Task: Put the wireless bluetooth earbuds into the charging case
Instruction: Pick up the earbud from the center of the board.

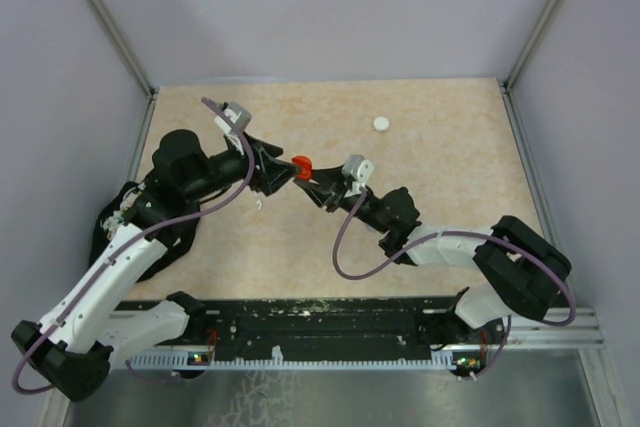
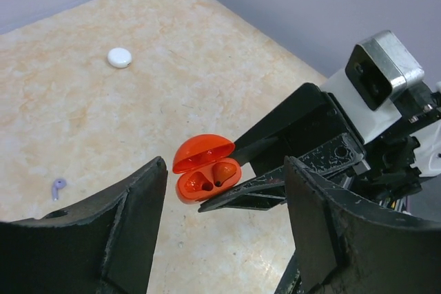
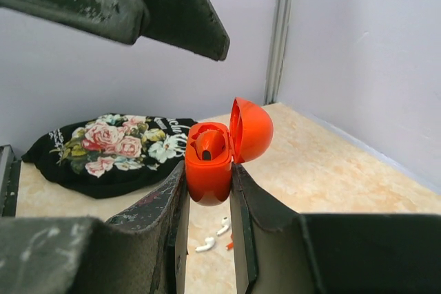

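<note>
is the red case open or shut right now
Open. The red case has its lid swung up off the base, and the inner pockets show in the left wrist view.

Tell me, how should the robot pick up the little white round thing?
Pinch the white disc across its rounded edge, coming straight down from above. It lies flat and low on the table, alone, so its sides are free and nothing blocks the way.

Before the left jaws stand right jaws and red case [image 2: 207,173].
</note>
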Available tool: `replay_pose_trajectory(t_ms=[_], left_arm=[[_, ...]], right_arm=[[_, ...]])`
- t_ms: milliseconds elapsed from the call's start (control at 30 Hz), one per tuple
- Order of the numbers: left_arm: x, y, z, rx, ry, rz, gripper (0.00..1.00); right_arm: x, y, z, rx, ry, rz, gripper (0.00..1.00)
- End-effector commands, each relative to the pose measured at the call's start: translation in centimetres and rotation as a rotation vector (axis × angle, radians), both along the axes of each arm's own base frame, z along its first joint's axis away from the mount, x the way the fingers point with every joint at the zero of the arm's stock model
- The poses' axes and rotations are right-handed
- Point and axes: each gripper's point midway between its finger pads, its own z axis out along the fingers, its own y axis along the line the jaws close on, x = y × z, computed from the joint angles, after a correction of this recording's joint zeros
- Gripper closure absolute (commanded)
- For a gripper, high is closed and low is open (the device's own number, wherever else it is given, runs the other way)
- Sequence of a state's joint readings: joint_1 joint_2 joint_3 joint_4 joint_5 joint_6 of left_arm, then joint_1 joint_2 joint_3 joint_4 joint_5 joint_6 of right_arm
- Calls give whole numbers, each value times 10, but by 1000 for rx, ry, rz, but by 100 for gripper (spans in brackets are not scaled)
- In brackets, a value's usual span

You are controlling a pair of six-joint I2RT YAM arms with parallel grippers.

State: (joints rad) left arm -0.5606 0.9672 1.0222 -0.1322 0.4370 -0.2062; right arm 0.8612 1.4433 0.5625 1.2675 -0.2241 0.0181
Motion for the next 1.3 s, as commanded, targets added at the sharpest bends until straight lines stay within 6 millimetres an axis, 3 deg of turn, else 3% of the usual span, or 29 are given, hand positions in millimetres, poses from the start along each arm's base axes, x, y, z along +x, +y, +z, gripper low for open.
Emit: replay_pose_trajectory(t_ms=[0, 167, 500, 800, 1000, 1267], left_arm=[[12, 11, -1, 33, 54, 107, 26], [31, 30, -26, 118, 109, 253, 24], [70, 68, -135, 395, 358, 493, 24], [104, 89, -211, 523, 517, 583, 36], [122, 100, -250, 613, 581, 620, 47], [141, 108, -274, 662, 633, 644, 57]], right_arm=[[-2, -13, 20, 35, -46, -32, 100], [4, -28, 9, 1, -29, -107, 100], [3, -50, -12, -112, -28, -190, 100], [-1, -59, -24, -172, -35, -209, 100], [-2, -62, -29, -195, -38, -215, 100], [0, -63, -34, -215, -36, -219, 100]])
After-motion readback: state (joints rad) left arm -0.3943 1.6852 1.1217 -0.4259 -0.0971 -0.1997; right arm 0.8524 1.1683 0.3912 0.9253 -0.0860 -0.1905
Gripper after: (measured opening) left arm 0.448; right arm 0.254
